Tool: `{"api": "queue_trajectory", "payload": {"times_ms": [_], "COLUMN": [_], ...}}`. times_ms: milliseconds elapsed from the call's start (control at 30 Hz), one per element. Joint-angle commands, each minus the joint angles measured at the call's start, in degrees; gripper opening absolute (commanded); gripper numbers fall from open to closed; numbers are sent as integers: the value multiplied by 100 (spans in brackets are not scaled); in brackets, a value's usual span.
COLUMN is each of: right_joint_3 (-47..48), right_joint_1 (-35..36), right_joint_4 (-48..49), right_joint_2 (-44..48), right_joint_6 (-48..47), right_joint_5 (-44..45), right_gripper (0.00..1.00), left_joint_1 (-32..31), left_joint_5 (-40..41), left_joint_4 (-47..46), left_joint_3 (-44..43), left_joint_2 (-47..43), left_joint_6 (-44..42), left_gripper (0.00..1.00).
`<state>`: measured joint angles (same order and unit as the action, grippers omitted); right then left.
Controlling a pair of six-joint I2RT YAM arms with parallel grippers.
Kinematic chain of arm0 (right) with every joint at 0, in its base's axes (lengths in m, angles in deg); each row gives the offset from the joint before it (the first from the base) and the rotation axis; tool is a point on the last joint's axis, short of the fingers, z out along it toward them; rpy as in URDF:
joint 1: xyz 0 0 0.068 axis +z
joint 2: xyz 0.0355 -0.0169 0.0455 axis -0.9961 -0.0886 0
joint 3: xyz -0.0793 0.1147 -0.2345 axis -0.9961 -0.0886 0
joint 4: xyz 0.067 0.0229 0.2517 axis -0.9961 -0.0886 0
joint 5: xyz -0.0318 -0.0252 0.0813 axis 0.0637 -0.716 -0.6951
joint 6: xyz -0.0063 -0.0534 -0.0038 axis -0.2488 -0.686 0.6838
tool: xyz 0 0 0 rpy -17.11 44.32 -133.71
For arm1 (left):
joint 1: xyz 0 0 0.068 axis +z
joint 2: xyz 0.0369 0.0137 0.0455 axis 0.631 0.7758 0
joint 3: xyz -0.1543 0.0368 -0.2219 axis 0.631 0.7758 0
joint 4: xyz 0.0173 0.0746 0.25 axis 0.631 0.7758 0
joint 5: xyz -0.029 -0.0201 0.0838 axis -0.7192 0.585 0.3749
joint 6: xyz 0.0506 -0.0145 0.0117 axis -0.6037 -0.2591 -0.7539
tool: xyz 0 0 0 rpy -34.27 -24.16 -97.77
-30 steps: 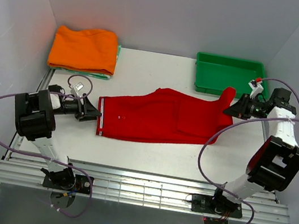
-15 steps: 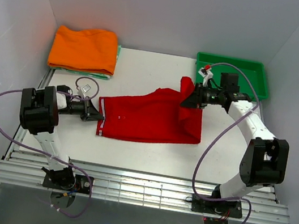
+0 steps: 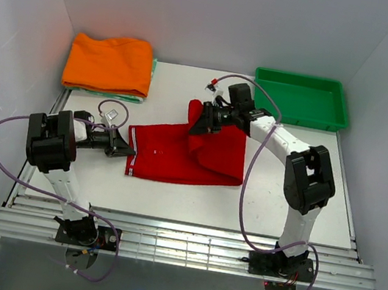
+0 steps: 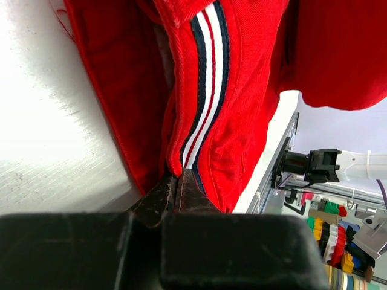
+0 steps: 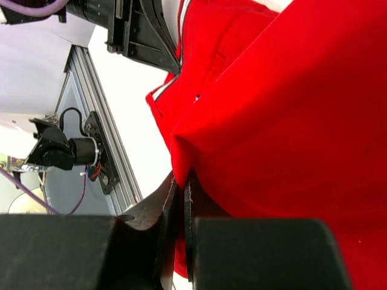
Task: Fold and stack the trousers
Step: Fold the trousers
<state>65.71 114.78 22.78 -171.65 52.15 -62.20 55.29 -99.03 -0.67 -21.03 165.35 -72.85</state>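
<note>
Right pincer is clamped tight on the waist end of the red trousers. It holds that end in the air above their middle, so the cloth doubles back over itself. Left pincer is closed on the leg hems at the striped trim, low against the surface. The trousers lie across the middle of the surface, leg hems to the left. By my reading the first fold is in hand, waist over toward the leg hems, and about half done. The next move calls for carrying the raised end leftward to the leg hems, lowering it so the edges meet, and only then letting go; the left hold should stop the leg hems sliding. At the back left, well apart, sits a folded orange pile, likely where the stack goes. A green tray stands at the back right, and white walls close in three sides.
</note>
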Motion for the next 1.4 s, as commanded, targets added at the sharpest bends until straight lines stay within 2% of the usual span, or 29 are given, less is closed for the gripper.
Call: {"api": "queue_trajectory", "payload": {"times_ms": [0,300,533,733,1367], "right_joint_3": [545,906,1451,1732,1408], "right_joint_1": [308,871,1117,1311,2032], "right_joint_4": [448,562,676,808,694], "right_joint_2": [-218,-816,-1255,-1590,-1476], "right_joint_6": [375,832,1306,1710,2897], "right_joint_5": [54,309,704,714,1250], "right_gripper": [8,8,8,8,8], "left_joint_1": [-52,-61,-52,-61,-61], "left_joint_5": [218,192,227,253,315], "left_joint_4": [-112,-208,-252,-252,-454], "left_joint_3": [72,169,134,143,143], "left_joint_2": [102,269,304,278,331], "left_joint_6": [-128,-111,-111,-111,162], "left_gripper": [0,0,0,0,0]}}
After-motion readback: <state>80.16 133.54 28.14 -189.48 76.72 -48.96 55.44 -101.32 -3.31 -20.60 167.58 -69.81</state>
